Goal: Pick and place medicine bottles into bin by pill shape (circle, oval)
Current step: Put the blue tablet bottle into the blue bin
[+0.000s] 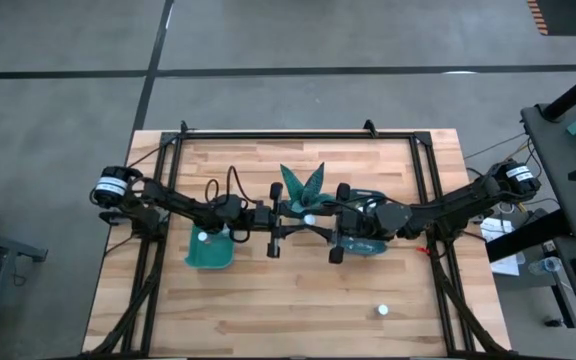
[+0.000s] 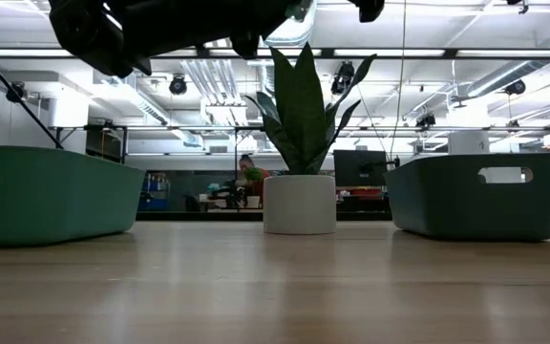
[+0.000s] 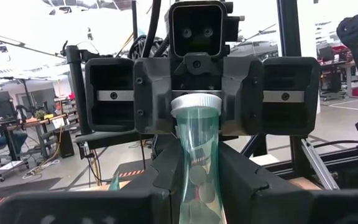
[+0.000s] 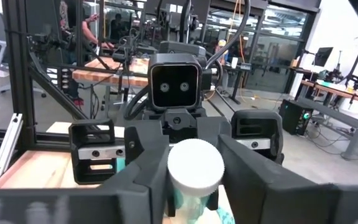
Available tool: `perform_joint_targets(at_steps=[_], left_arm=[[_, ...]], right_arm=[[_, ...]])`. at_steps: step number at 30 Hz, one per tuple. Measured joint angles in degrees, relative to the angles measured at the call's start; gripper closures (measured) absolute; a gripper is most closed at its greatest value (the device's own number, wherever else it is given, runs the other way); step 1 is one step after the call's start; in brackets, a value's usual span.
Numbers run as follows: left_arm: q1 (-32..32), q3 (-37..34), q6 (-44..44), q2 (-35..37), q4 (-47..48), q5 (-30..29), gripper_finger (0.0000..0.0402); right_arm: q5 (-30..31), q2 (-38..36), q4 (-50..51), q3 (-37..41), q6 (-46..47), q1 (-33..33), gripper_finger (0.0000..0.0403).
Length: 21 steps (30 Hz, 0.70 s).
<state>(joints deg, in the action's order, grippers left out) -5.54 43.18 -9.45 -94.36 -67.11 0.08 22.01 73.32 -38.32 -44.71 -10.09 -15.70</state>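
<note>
floor [image 1: 58,180]: grey concrete, dark seams | table [image 1: 298,320]: pale wood planks, black frame | ceiling [image 2: 447,86]: exposed ducts, strip lights | backdrop: workbenches [image 4: 104,68], monitors [image 2: 361,167], a seated person [image 2: 249,172] | desk [image 1: 568,200] at right edge

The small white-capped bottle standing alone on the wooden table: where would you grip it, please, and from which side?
The small white-capped bottle shows only its round cap from overhead, so it probably stands upright. Come straight down and close on the cap's sides.
</note>
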Motion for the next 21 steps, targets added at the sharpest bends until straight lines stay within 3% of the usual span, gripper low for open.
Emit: perform_joint_targets(at_steps=[3, 7, 13, 21], left_arm=[[0.02, -0.04, 0.04, 0.02, 0.02, 0.01, 0.034], [0.02, -0.04, 0.7, 0.02, -0.01, 0.02, 0.0322], [0.02, -0.32, 1.6, 0.51, 0.01, 0.04, 0.0261], [0.02, -3.39, 1.64, 3.86, 0.59, 0.04, 0.0197]], right_arm=[[0.05, 0.0, 0.32, 0.0, -0.04, 0.0, 0.0302], [0.05, 0.0, 0.34, 0.0, 0.02, 0.0, 0.0305], [0.03, 0.0, 0.62, 0.0, 1.11, 0.0, 0.0285], [0.05, -0.65, 2.06, 0.02, 1.26, 0.0, 0.0296]])
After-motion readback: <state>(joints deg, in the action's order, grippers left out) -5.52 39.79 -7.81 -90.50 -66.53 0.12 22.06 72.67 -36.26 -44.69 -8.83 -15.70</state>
